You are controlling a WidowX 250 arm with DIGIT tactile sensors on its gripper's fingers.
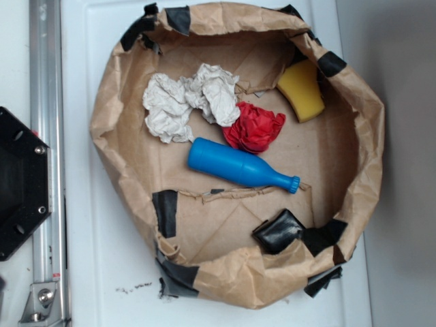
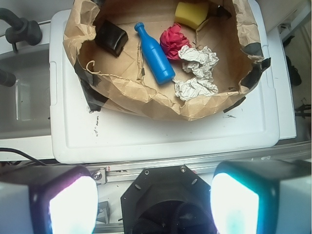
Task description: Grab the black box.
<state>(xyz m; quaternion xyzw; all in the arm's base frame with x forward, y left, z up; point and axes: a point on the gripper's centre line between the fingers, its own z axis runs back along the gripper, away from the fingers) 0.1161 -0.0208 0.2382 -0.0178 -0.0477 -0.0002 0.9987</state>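
1. From above, the black box sits inside the brown paper nest, down at about five o'clock, tucked close against the crumpled paper wall and right beside a strip of black tape that could be mistaken for it.
2. It looks small, squarish and glossy, its wrapping crinkled and catching the light. My guess is that it weighs little and gives slightly under pressure, and that the shiny skin may slip between hard fingers.
3. I would take it across its two flatter sides, closing gently; the wall side leaves little room, so the approach wants to come straight down.
4. The gripper is well away from the nest, hanging back over the black hexagonal plate. Its two pale pads stand spread wide apart with nothing between them.
5. Other things in the nest:
   - a smooth, hard-looking blue plastic bottle lying on its side near the centre;
   - a red crumpled wad touching it at one o'clock;
   - white crumpled paper at eleven;
   - a porous yellow sponge at two o'clock.
6. The bottle lies apart from the box, so it should not hinder the grab.
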